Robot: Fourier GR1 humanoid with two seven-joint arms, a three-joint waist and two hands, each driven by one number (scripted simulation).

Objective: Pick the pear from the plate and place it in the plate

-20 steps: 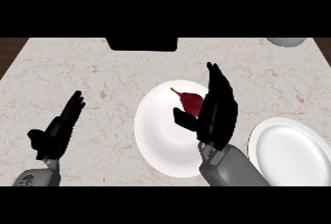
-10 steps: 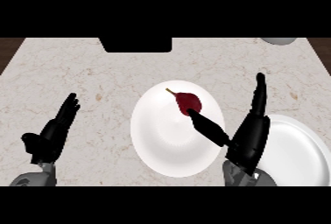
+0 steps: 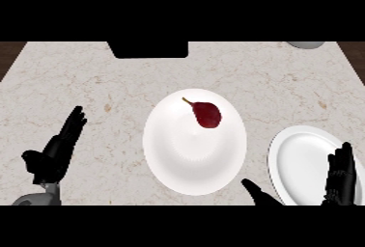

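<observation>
A dark red pear with a thin stem lies on the upper right part of a white plate in the middle of the counter. A second white plate sits at the right, bare. My right hand is low at the right edge, open with straight fingers over that second plate, thumb stretched left toward the middle plate's rim. It is well clear of the pear. My left hand rests open at the lower left, fingers up.
A black box stands at the counter's far edge, centre. A grey bowl's edge shows at the top right. The marbled counter spreads around both plates, with dark floor past its left and right corners.
My right hand has pulled back from beside the pear, moving right and down toward the view's lower edge. The pear now lies fully uncovered. The left hand has stayed put.
</observation>
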